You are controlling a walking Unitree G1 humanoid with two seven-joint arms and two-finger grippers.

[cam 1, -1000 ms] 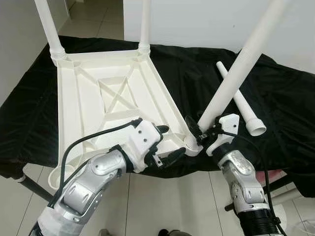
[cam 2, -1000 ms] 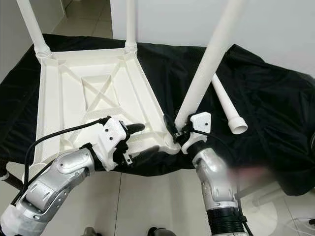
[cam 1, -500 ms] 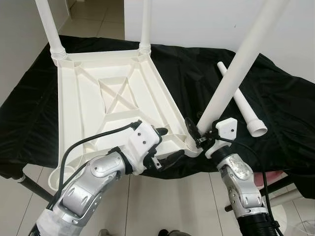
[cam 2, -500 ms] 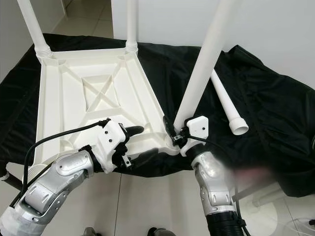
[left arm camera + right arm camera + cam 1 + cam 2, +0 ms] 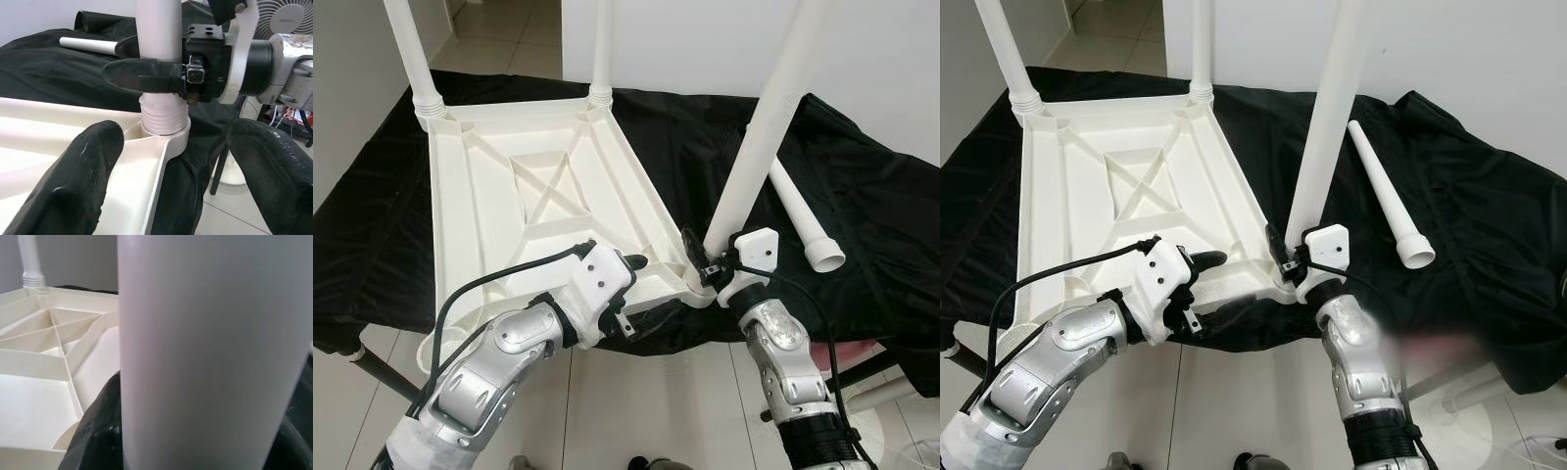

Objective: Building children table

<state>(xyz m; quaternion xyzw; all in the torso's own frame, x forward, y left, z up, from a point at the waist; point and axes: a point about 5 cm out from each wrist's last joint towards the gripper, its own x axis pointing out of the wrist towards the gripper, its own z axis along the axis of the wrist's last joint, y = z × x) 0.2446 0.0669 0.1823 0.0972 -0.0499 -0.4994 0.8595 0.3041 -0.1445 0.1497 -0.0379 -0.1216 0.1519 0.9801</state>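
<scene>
While the upturned white plastic tabletop [image 5: 538, 196] lies on the black-draped desk [image 5: 871, 196], the left gripper [image 5: 631, 294], jaws spread, straddles its near edge; the right gripper [image 5: 705, 266] clamps the white tubular leg [image 5: 759, 147], now nearly upright where it earlier leaned rightward.
</scene>
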